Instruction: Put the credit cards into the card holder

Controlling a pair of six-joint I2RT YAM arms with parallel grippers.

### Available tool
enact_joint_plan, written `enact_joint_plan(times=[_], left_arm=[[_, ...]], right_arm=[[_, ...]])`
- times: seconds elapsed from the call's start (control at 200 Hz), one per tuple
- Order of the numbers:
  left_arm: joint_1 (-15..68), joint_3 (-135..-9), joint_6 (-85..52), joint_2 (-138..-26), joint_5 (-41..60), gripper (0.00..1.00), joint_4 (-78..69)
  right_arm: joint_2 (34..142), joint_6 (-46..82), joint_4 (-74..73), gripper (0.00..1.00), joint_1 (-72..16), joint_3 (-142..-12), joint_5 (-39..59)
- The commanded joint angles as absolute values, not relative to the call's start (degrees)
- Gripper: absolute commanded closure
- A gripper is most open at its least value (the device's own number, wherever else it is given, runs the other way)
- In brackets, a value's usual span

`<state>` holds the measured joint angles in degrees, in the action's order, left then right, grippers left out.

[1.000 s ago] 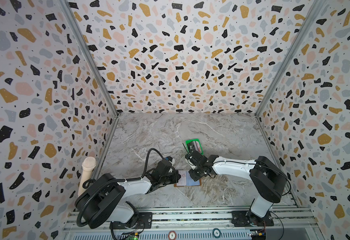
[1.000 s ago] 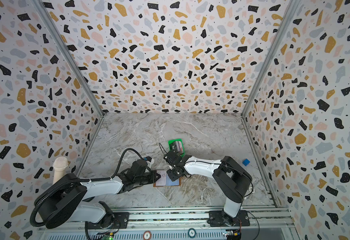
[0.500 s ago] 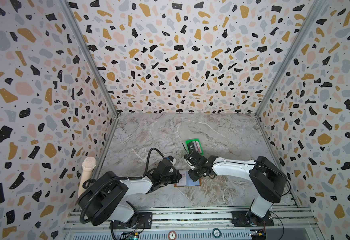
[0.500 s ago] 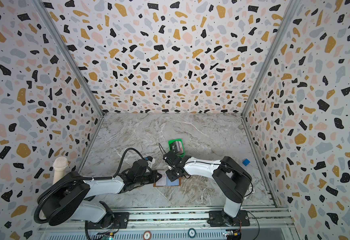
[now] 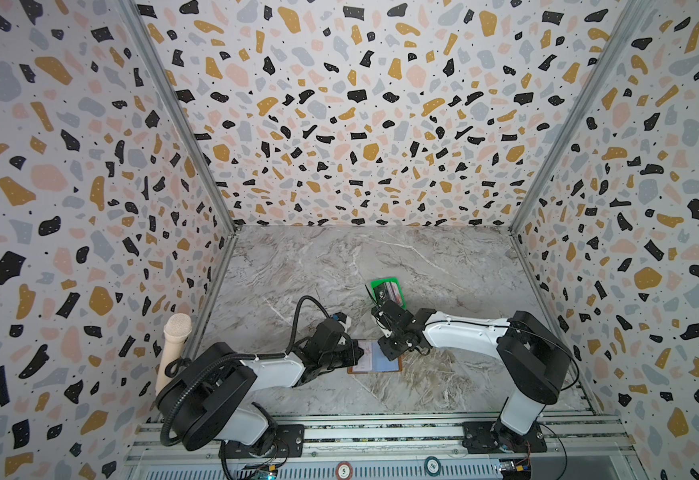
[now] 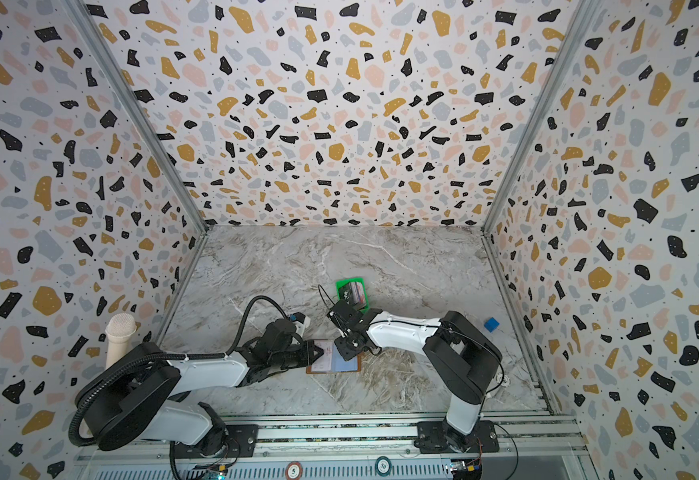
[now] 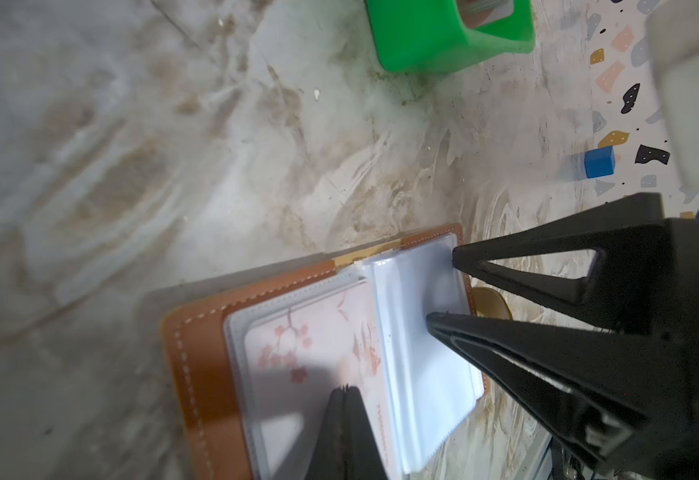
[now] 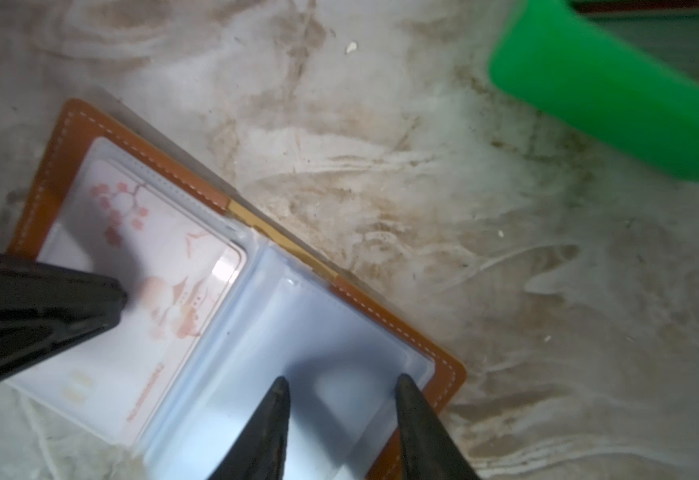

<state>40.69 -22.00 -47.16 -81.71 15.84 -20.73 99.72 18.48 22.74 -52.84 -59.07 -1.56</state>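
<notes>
Right wrist view: the card holder (image 8: 69, 137) lies open on the tabletop (image 8: 422, 208), with one blossom card (image 8: 164, 232) sleeved. My left claw (image 8: 117, 301), tips together, pins that page. My right claw (image 8: 341, 384), tips apart, is at the empty sleeve (image 8: 297, 332). Risk: lifting either claw may let the pages spring shut. The other credit cards (image 5: 390, 293) sit in the green tray (image 8: 613, 95).

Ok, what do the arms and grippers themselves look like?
Both arms have white shells and bulky black joints: left arm, right arm. A black cable loops over the left one. The left gripper and right gripper have black, tapering, pointed fingers.
</notes>
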Motion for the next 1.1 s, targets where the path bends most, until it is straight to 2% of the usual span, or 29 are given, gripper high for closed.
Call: enact_joint_plan(times=[0.0, 0.135, 0.27, 0.325, 0.571, 0.741, 0.796, 0.851, 0.986, 1.096], left_arm=[[41.13, -20.21, -46.25, -83.36, 15.12, 1.0, -15.64], [41.13, -20.19, -46.25, -83.46, 15.2, 1.0, -15.64], [41.13, -20.21, -46.15, -83.63, 15.37, 1.0, -15.64], [41.07, -20.3, -46.06, -83.7, 15.47, 1.0, -15.56], [41.13, -20.21, -46.1, -83.83, 15.63, 1.0, -15.82], [41.13, -20.3, -46.14, -84.0, 15.83, 1.0, -15.91], [41.11, -20.24, -46.23, -84.07, 16.12, 1.0, -15.95], [41.11, -20.3, -46.23, -84.02, 16.39, 1.0, -15.87], [41.13, -20.52, -46.02, -83.62, 16.26, 1.0, -14.97], [41.13, -20.73, -46.01, -83.38, 16.09, 1.0, -14.77]], right_arm=[[101.16, 17.34, 24.83, 0.56, -53.41, -60.05, -2.5], [102.1, 17.38, 26.11, 0.61, -54.53, -60.11, -4.96], [102.18, 17.19, 27.15, 0.56, -55.19, -60.51, -7.39], [102.49, 16.88, 27.25, 0.57, -55.17, -60.67, -6.95], [103.29, 17.03, 25.9, 0.72, -55.1, -58.88, -1.88], [102.72, 17.49, 25.32, 0.9, -54.89, -57.93, -0.9], [102.1, 17.67, 24.81, 0.91, -54.69, -57.75, -0.9], [100.85, 17.49, 24.03, 0.9, -54.47, -57.7, -0.46], [98.16, 17.09, 24.26, 0.65, -52.82, -59.31, 1.49], [96.95, 16.54, 24.74, 0.6, -50.95, -60.61, 3.64]])
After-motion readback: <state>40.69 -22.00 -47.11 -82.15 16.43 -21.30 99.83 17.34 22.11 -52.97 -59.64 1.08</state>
